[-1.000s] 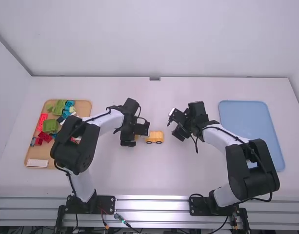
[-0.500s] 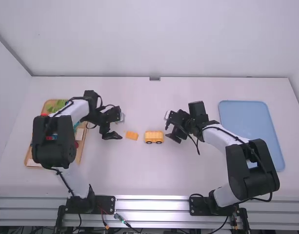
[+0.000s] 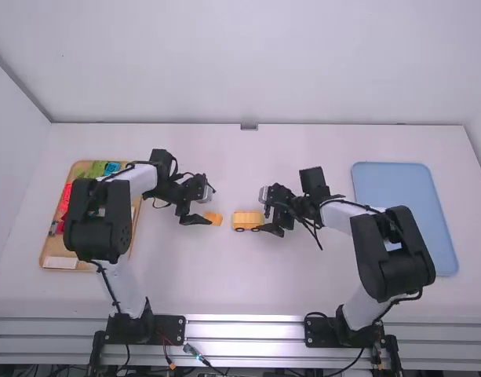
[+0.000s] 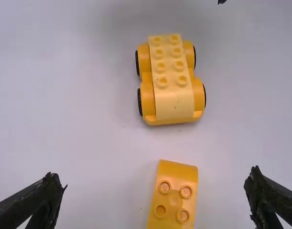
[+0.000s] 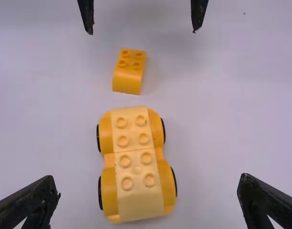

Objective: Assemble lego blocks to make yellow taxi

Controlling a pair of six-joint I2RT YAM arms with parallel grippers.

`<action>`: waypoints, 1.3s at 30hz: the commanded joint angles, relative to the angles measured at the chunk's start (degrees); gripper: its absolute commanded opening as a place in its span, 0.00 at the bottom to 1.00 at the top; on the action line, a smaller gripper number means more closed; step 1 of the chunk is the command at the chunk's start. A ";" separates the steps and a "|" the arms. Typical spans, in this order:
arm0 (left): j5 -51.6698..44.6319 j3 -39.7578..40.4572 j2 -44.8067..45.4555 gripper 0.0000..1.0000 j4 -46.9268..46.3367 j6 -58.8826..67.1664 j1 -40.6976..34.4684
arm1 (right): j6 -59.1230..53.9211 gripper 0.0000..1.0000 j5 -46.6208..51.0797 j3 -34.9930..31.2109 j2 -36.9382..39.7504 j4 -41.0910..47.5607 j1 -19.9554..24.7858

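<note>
Wide open, my left gripper (image 3: 209, 206) is just left of a small yellow curved block (image 3: 216, 219); in the left wrist view the block (image 4: 173, 198) lies studs up between the spread fingers of the left gripper (image 4: 154, 177). Apart from it, to its right, stands a yellow car body (image 3: 247, 220) on black wheels, topped by lighter yellow bricks with studs (image 4: 169, 67). At the car's right end is my right gripper (image 3: 263, 210), open too. In the right wrist view the car (image 5: 136, 164) stands between the parted fingers of the right gripper (image 5: 148, 182), touched by neither.
A tan tray (image 3: 60, 262) with red, green and blue blocks lies at the left, partly under the left arm. A blue tray (image 3: 397, 184) is at the right beside the right arm. Both grippers are close together around the two yellow pieces.
The left gripper moved left off the small block, uncovering it, then came back slightly right toward it. The right gripper has shifted left, up to the car's end. Car and block look unmoved since half a second ago.
</note>
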State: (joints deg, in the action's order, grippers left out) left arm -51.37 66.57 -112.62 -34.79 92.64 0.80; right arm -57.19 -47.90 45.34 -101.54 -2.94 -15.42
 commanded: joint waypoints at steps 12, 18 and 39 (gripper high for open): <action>2.97 -1.77 -6.47 0.98 1.62 1.88 0.33 | -0.11 0.99 -2.25 -0.39 -1.25 -0.15 -0.02; 2.75 -4.13 -6.47 0.36 5.46 1.46 0.33 | 0.33 0.99 -2.27 -0.39 -1.25 -0.96 0.09; 5.81 -4.50 -6.40 0.13 10.27 -4.79 0.31 | 0.35 0.99 -0.09 -0.39 -1.25 0.02 0.07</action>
State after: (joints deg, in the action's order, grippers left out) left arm -47.48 62.83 -118.34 -24.53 88.05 0.91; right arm -57.06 -48.40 45.34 -102.00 -3.09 -15.42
